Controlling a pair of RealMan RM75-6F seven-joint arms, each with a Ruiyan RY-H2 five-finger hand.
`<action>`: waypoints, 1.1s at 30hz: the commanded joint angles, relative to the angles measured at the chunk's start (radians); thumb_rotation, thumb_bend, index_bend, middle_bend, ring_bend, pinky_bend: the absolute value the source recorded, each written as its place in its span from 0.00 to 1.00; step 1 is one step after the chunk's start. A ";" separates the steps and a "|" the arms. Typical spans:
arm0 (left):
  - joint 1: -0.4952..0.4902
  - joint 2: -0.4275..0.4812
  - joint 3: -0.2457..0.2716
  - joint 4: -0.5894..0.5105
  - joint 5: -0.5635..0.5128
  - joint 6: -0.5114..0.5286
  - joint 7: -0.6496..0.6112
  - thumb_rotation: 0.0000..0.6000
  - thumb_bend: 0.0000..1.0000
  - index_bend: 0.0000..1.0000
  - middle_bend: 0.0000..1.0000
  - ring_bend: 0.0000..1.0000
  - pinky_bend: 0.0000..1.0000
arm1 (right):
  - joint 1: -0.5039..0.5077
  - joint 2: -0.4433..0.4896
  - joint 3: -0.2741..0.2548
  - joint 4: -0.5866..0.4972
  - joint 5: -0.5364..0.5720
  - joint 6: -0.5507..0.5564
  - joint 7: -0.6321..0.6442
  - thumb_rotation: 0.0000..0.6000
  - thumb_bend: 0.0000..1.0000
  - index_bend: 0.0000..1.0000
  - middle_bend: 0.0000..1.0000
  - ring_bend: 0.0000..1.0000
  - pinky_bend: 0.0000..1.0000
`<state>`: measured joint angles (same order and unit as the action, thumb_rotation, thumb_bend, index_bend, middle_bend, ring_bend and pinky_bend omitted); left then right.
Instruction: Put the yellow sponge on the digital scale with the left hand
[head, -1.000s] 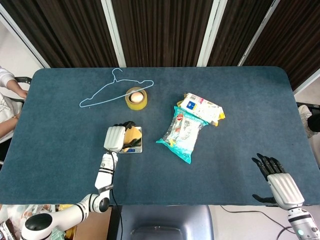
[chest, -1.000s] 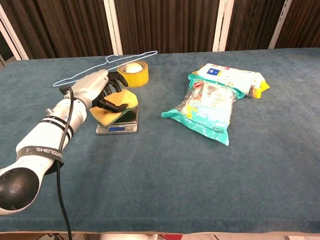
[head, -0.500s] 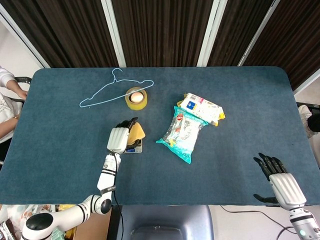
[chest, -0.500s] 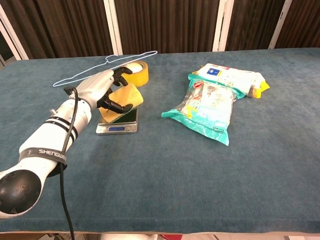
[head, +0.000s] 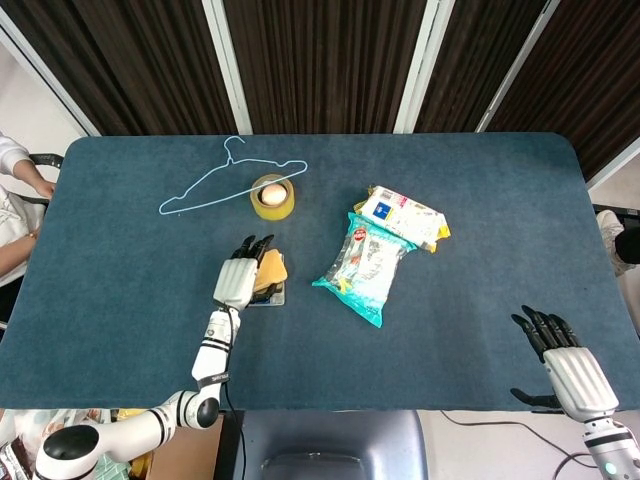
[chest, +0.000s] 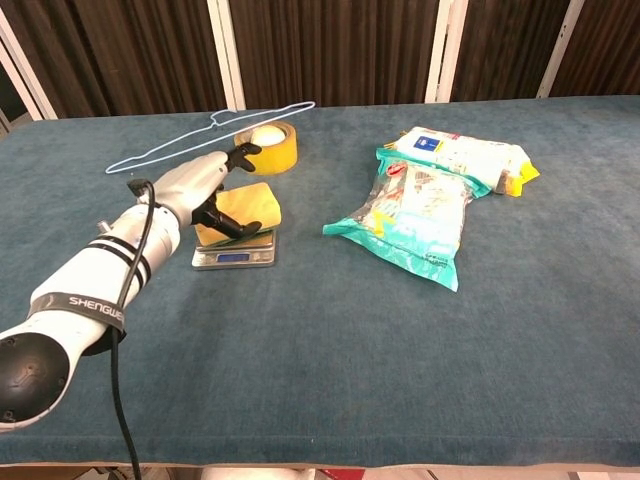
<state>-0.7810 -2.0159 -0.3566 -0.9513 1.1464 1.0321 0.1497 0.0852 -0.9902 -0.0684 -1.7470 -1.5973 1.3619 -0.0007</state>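
The yellow sponge (head: 273, 270) (chest: 250, 205) lies tilted on the small silver digital scale (head: 270, 298) (chest: 235, 258) left of the table's middle. My left hand (head: 238, 280) (chest: 190, 185) is at the sponge's left side with its fingers stretched out straight towards the tape roll. Its thumb lies along the sponge's front edge, and the fingers no longer wrap around the sponge. My right hand (head: 570, 370) hovers at the table's near right edge, fingers spread and empty; the chest view does not show it.
A yellow tape roll (head: 272, 195) (chest: 268, 147) with a white ball inside stands just behind the scale. A light blue wire hanger (head: 225, 180) (chest: 200, 135) lies at the back left. Two wipe packs (head: 365, 265) (chest: 415, 220) lie right of the scale.
The left hand set the sponge down on the scale and straightened its fingers off it. The right hand drifted slightly nearer the table's edge.
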 joint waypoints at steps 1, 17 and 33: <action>0.005 0.019 0.000 -0.029 -0.007 -0.009 -0.005 1.00 0.28 0.00 0.04 0.00 0.18 | 0.000 -0.001 0.000 -0.001 0.000 -0.002 -0.003 1.00 0.19 0.00 0.00 0.00 0.00; 0.284 0.353 0.351 -0.352 0.383 0.413 -0.025 1.00 0.26 0.00 0.01 0.00 0.10 | 0.000 -0.019 -0.010 -0.010 -0.021 -0.007 -0.050 1.00 0.20 0.00 0.00 0.00 0.00; 0.535 0.564 0.512 -0.300 0.486 0.598 -0.275 1.00 0.28 0.00 0.01 0.00 0.07 | 0.014 -0.079 -0.024 -0.032 -0.034 -0.050 -0.184 1.00 0.20 0.00 0.00 0.00 0.00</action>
<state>-0.2494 -1.4668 0.1527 -1.2388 1.6307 1.6559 -0.0979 0.0995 -1.0682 -0.0926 -1.7788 -1.6333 1.3121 -0.1833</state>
